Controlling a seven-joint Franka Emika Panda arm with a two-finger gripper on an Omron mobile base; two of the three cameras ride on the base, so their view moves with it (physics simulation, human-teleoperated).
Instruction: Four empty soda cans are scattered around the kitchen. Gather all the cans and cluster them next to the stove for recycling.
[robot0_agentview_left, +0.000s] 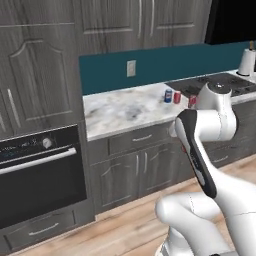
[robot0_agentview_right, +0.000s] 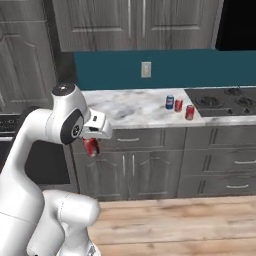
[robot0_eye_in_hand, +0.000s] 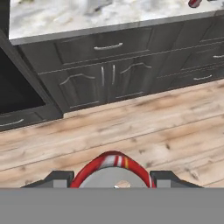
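The kitchen has grey wood cupboards, a teal wall strip and a pale wood floor (robot0_eye_in_hand: 144, 127).

The end effector (robot0_agentview_right: 91, 148) hangs in the air in front of the lower cupboards, below the front edge of the desk (robot0_agentview_right: 135, 107). It is closed on a red soda can (robot0_agentview_right: 91, 147). In the hand view the red can with the silver top (robot0_eye_in_hand: 111, 171) sits between the two dark finger tips (robot0_eye_in_hand: 59, 178), and the floor is far under it. The held can touches nothing but the end effector.

Above and behind it is the marble desk. Three more cans stand on it, close together near its right end, just beside the left edge of the stove (robot0_agentview_right: 225, 100). The blue can (robot0_agentview_right: 170, 102) is farthest from the stove. A red can (robot0_agentview_right: 178, 105) stands just right of the blue one. Another red can (robot0_agentview_right: 189, 112) stands nearest the front edge of the desk. All three stand upright and do not touch.

The stove is flat and dark, with round black burners. A white wall plug (robot0_agentview_right: 146, 69) is on the teal wall behind the desk. A black oven (robot0_agentview_left: 40, 175) with a long handle is built in at the left end of the desk. A tall white roll (robot0_agentview_left: 246, 61) stands to the right of the stove.
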